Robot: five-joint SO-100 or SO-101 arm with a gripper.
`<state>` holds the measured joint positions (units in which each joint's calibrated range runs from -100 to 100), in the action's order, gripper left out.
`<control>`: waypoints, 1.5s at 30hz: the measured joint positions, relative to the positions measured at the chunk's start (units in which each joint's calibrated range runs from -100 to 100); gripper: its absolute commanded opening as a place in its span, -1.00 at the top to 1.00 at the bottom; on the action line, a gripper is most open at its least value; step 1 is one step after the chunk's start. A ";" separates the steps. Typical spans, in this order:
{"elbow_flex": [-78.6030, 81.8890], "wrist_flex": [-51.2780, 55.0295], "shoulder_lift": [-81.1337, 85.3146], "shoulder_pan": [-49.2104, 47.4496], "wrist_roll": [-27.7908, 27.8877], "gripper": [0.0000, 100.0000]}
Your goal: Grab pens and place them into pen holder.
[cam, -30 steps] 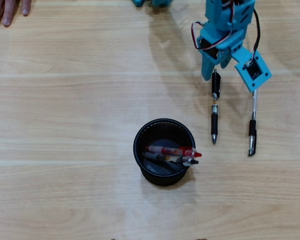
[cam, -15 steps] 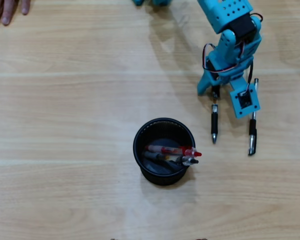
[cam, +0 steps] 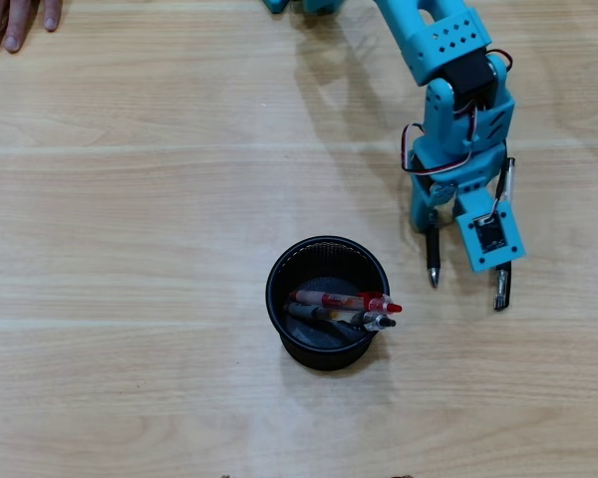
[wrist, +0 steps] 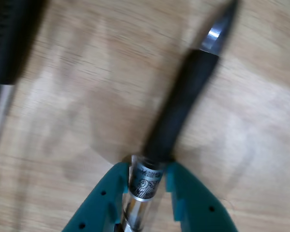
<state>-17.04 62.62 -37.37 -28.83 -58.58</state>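
My blue gripper [cam: 431,225] is shut on a clear pen with a black grip [cam: 433,257], to the right of the pen holder. In the wrist view the teal jaws [wrist: 145,175] clamp the pen's barrel, and its black grip [wrist: 183,101] and metal tip point away up and right, just over the wooden table. A second black pen [cam: 501,287] lies on the table to the right, partly hidden under my wrist camera; it shows at the wrist view's left edge [wrist: 7,38]. The black mesh pen holder [cam: 279,274] stands upright and holds a red pen [cam: 341,300] and darker pens [cam: 329,317].
A person's hand [cam: 15,20] rests at the table's top left corner. The arm's base reaches in from the top edge [cam: 419,30]. The wooden table [cam: 130,249] spreads to the left of the holder.
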 measured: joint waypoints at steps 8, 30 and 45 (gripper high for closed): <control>-0.27 13.44 3.05 1.52 -1.67 0.97; 13.81 -47.11 31.23 20.94 16.07 0.96; 34.26 -60.64 29.28 20.35 9.55 0.78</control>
<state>17.22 1.98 -8.08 -8.48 -49.03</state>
